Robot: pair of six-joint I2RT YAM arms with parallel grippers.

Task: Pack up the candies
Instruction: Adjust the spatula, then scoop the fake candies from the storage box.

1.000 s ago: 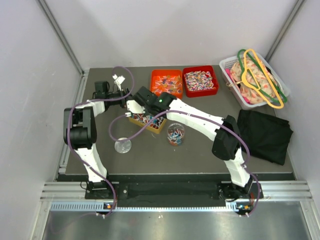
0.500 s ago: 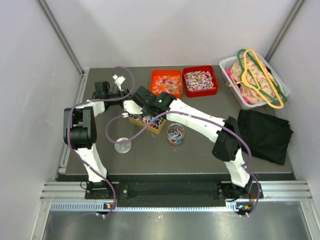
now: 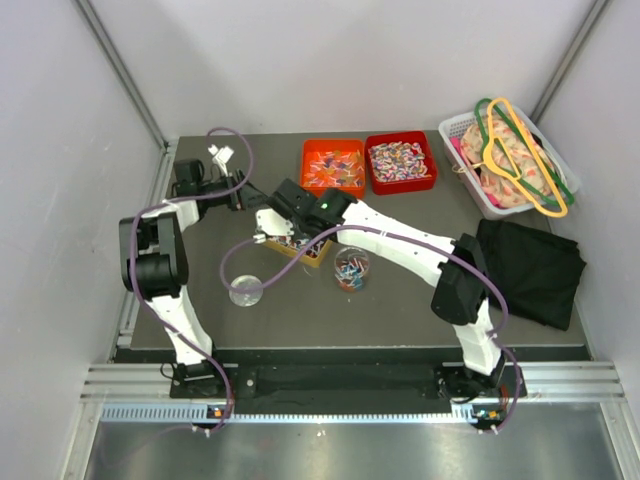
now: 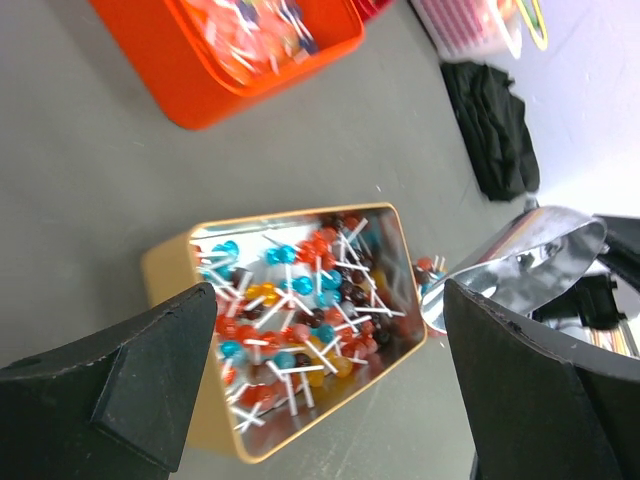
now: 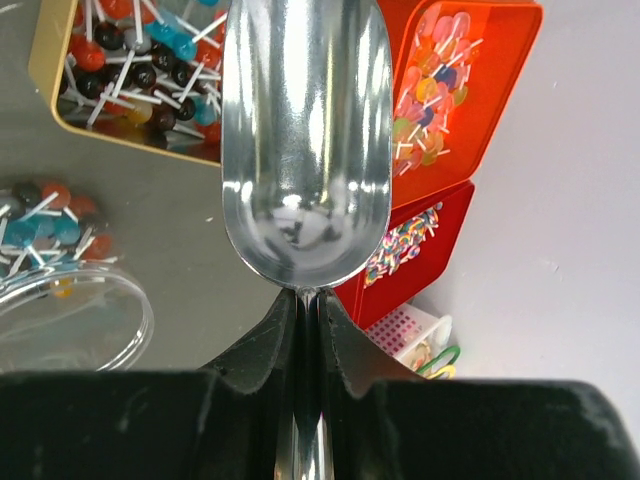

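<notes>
left gripper: wide, tin of candies mid-frame | right gripper: pinching empty scoop, top centre

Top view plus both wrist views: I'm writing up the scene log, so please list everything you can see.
gold tin: one, table centre, left of cup
candies: many, red, blue, yellow, on white sticks; in tin, some in cup
clear cup: one, centre, partly filled
clear lid: one, near-left of tin
orange bin: one, far centre, sweets inside
red bin: one, right of orange bin, sweets inside
white basket: one, far right
hangers: several, yellow and green, on basket
black cloth: one, right side
scoop: one, silver, empty, in right end effector
left end effector: open, near tin
right end effector: shut on scoop handle
</notes>
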